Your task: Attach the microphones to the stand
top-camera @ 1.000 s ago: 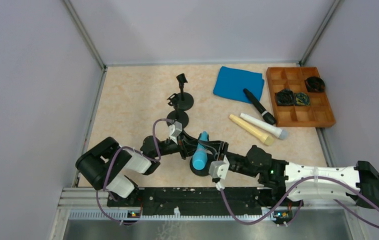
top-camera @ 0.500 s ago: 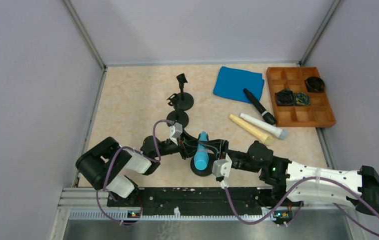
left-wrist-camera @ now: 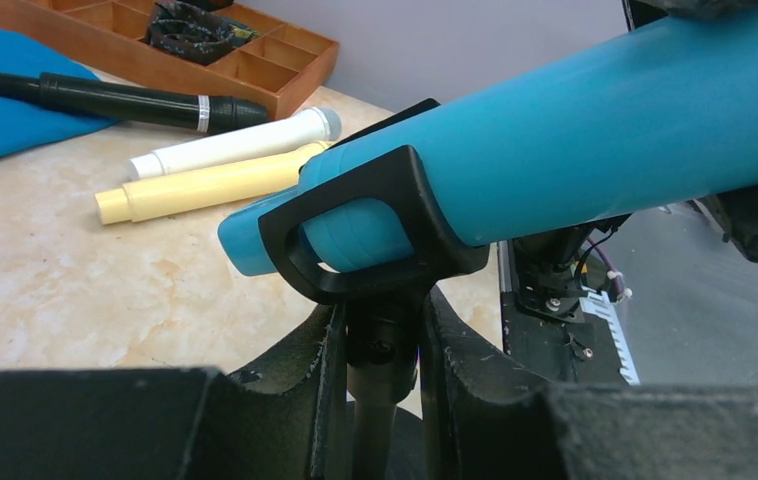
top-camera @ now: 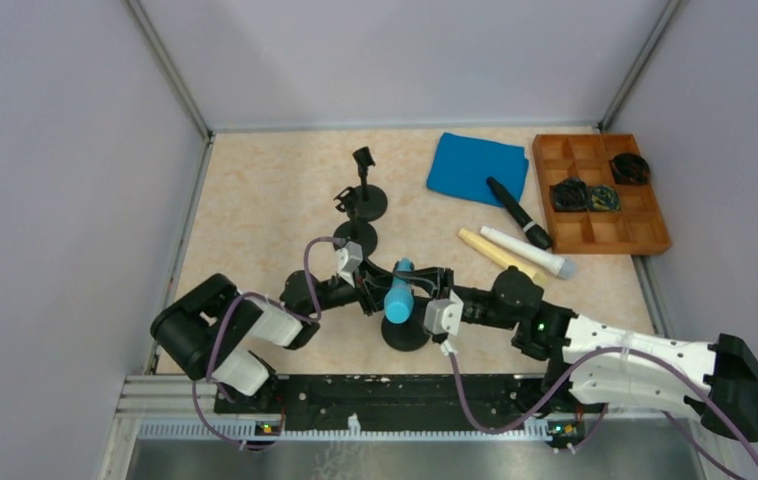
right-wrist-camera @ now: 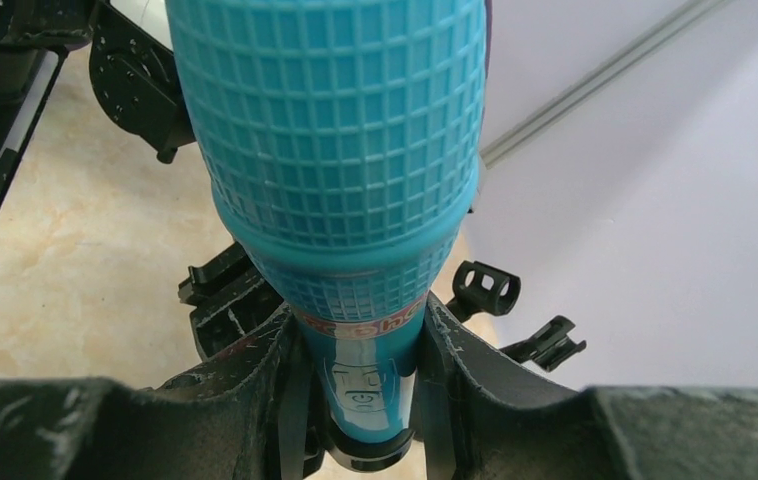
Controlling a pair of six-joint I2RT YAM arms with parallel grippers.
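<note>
The light blue microphone point(top-camera: 399, 295) lies tilted in the black clip point(left-wrist-camera: 365, 225) of a small stand with a round base point(top-camera: 404, 334). My right gripper point(right-wrist-camera: 360, 390) is shut on the microphone's handle point(right-wrist-camera: 370, 375) just below its grille. My left gripper point(left-wrist-camera: 383, 345) is shut on the stand's post point(left-wrist-camera: 383, 350) under the clip. The cream microphone point(top-camera: 500, 258), white microphone point(top-camera: 525, 251) and black microphone point(top-camera: 517, 212) lie on the table at the right. Two more stands point(top-camera: 363, 200) stand empty behind, with their clips point(right-wrist-camera: 485, 288) in the right wrist view.
A blue cloth point(top-camera: 475, 168) lies at the back, partly under the black microphone. A wooden compartment tray point(top-camera: 595, 230) with dark items stands at the back right. Grey walls close the sides and back. A black rail point(top-camera: 385, 395) runs along the near edge.
The right arm has pushed the blue microphone up and away from the near edge, further through the clip. The left gripper has stayed on the stand post.
</note>
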